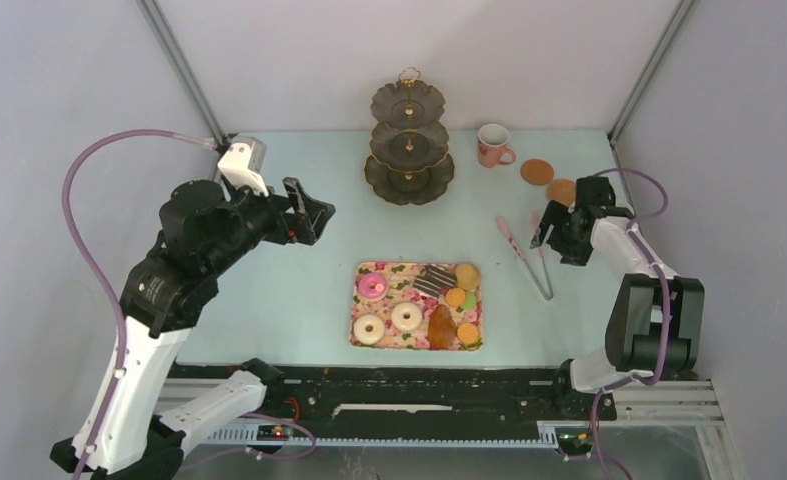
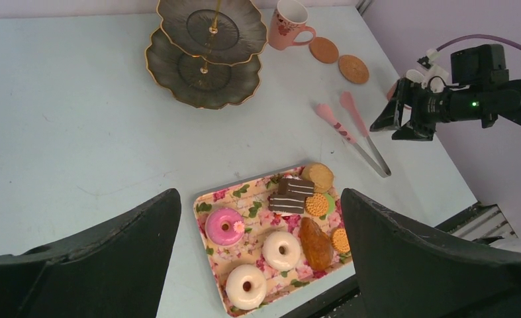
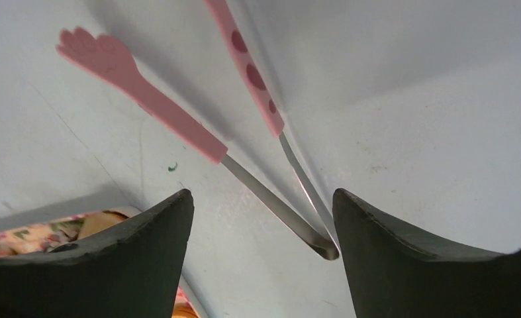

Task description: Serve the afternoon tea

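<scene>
The pastries lie on a floral tray (image 1: 361, 335): a pink donut (image 1: 372, 287), two white donuts (image 1: 371, 328), two striped chocolate slices (image 1: 432, 281), orange and green macarons (image 1: 456, 297) and a brown croissant (image 1: 441, 328). They also show in the left wrist view, the pink donut (image 2: 224, 225) nearest the left. The pink mug (image 1: 492, 146) and two cork coasters (image 1: 537, 172) sit at the back right. My left gripper (image 1: 309, 210) is open and empty, raised above the table left of the tray. My right gripper (image 1: 547, 234) is open and empty, low over the pink-handled tongs (image 3: 165, 109).
A dark three-tier stand (image 1: 409, 145) with gold rims stands at the back centre, its plates bare. The tongs (image 1: 529, 255) lie right of the tray with their hinge toward the near edge. Metal frame posts rise at both back corners.
</scene>
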`<state>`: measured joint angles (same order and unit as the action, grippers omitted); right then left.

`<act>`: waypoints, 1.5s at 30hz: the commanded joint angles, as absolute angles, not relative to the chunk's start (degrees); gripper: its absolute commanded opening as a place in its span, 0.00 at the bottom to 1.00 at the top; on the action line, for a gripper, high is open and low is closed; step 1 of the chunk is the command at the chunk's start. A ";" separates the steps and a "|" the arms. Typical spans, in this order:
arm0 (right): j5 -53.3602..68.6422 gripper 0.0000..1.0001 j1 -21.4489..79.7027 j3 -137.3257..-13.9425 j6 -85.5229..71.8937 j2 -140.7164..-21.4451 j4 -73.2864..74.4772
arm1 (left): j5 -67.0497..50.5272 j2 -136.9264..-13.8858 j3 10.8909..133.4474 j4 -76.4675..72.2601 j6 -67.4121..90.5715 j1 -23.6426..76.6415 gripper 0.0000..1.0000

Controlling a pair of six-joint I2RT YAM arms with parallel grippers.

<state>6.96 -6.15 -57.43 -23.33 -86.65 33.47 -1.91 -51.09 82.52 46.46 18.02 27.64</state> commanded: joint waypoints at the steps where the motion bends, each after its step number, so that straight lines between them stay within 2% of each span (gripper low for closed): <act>1: 4.06 0.82 -2.73 -56.25 -17.83 -83.46 35.32 | -2.14 -50.21 83.74 45.38 17.94 28.12 0.98; 2: 4.62 0.84 -2.56 -55.72 -17.73 -82.90 35.07 | -2.11 -50.25 83.65 45.33 17.93 28.12 0.98; 4: 4.89 0.98 -2.55 -54.79 -16.60 -82.05 34.42 | -2.30 -50.52 83.57 45.21 17.93 28.12 0.98; 5: 4.59 1.00 -2.50 -54.35 -15.59 -81.90 33.96 | -2.56 -50.67 83.58 45.25 18.01 28.12 0.98; 16: 3.21 1.00 1.58 -53.58 -3.10 -88.01 26.35 | -3.54 -50.94 83.53 45.02 18.20 28.89 0.98; 22: 3.24 0.96 2.11 -53.36 -2.09 -91.31 19.55 | -3.10 -51.15 84.19 46.28 17.21 30.95 0.98; 28: -1.92 0.77 3.84 -57.12 -16.09 -98.40 25.05 | -1.77 -50.96 84.10 46.96 16.62 31.10 0.98; 30: -4.46 0.75 5.44 -57.13 -20.71 -99.10 25.90 | -1.98 -51.28 84.27 46.73 16.79 31.11 0.98; 32: -6.81 0.74 6.65 -57.53 -27.44 -99.55 26.97 | -2.42 -51.58 84.31 46.41 17.23 31.11 0.98; 34: -9.45 0.81 7.49 -58.14 -33.77 -99.51 28.41 | -2.83 -51.68 84.23 46.27 17.73 31.20 0.98; 35: -10.98 0.81 7.94 -58.89 -35.88 -99.52 29.20 | -2.96 -51.72 84.16 46.22 18.02 31.20 0.98; 37: -12.50 0.77 8.74 -59.40 -39.74 -99.06 29.28 | -3.31 -51.88 84.05 46.33 18.54 31.22 0.98; 41: -7.66 0.73 9.41 -61.64 -45.12 -101.13 28.21 | -3.92 -51.97 84.33 46.35 19.58 31.29 0.98; 45: -8.23 0.74 10.33 -62.91 -49.44 -102.98 29.80 | -4.11 -51.77 84.29 46.04 20.49 31.29 0.98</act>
